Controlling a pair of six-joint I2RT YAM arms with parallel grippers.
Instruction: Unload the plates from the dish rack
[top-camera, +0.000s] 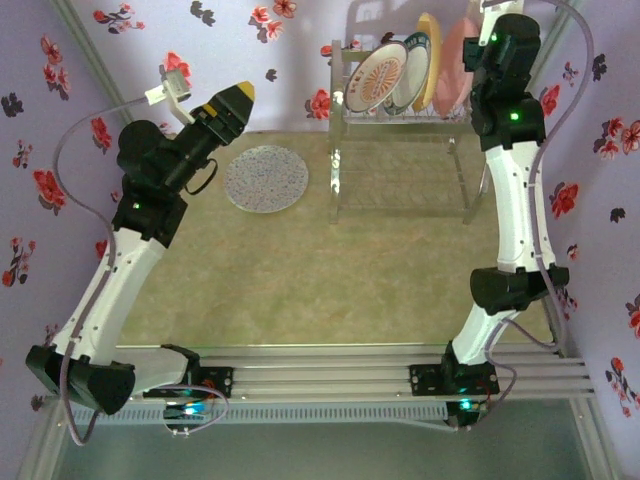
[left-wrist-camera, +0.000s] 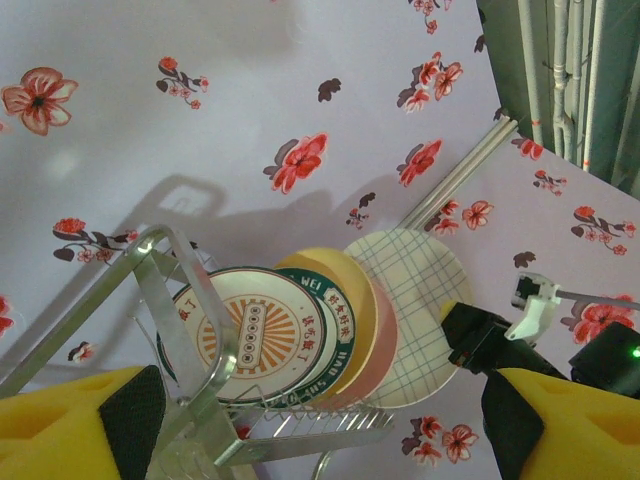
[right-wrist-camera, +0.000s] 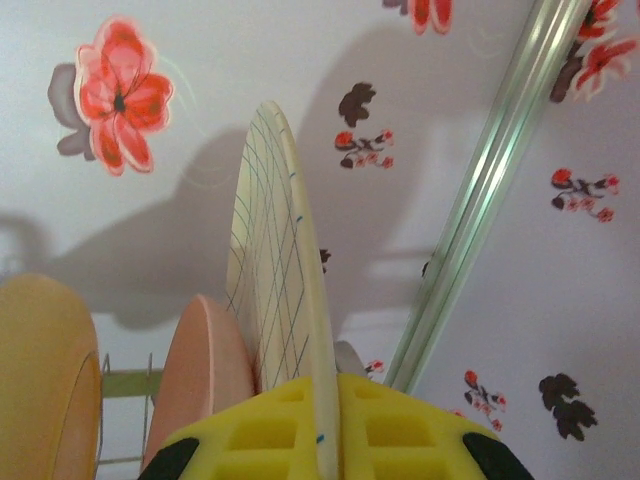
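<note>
Right wrist view shows the right tool pinched tight on the rim of the cream grid-lined plate, apparently seated at the end of the dish rack beside the pink plate, so the next move is a straight lift clear, while the left tool hangs wide open and empty.

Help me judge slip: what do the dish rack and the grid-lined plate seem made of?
Dish rack: metal, apparently polished steel wire and strip; it glints brightly. Grid-lined plate: smooth cream body, thin rim; glazed ceramic or melamine, the look leaves it open.
</note>
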